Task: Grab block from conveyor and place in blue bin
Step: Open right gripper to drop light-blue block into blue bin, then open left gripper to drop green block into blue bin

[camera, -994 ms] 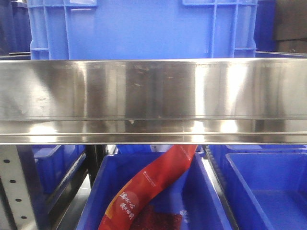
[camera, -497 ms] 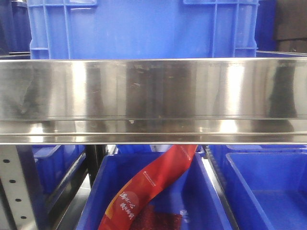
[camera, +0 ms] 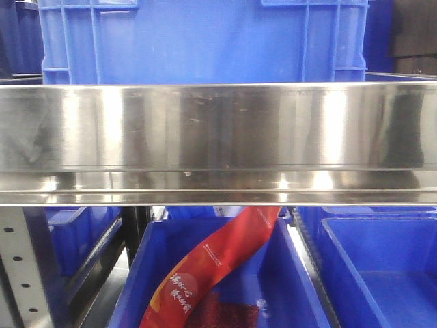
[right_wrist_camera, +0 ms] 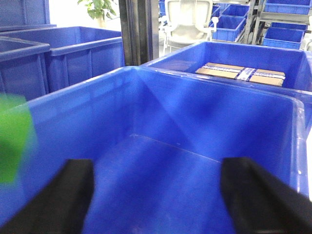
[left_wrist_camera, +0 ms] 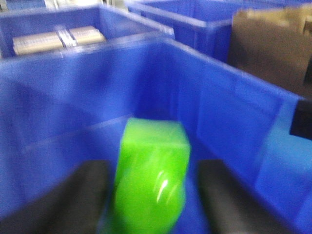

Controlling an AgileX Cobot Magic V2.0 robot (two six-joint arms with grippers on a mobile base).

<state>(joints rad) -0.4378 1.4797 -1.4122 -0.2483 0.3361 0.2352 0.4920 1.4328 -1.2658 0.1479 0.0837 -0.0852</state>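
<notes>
Where the block (left_wrist_camera: 151,170) is: between the left fingers (left_wrist_camera: 73,200), above the inside of the blue bin (left_wrist_camera: 234,112), blurred.
Left fingers' hold: close on both sides of the block; cannot tell whether they pinch it.
Right fingers (right_wrist_camera: 253,195): spread wide, nothing between them, over a blue bin's hollow.
Right wrist view: green blur at the left edge.

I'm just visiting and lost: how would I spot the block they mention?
Find the big blue bin in the left wrist view. Between the two black fingers of the left gripper is the block, the only bright green thing there.
</notes>
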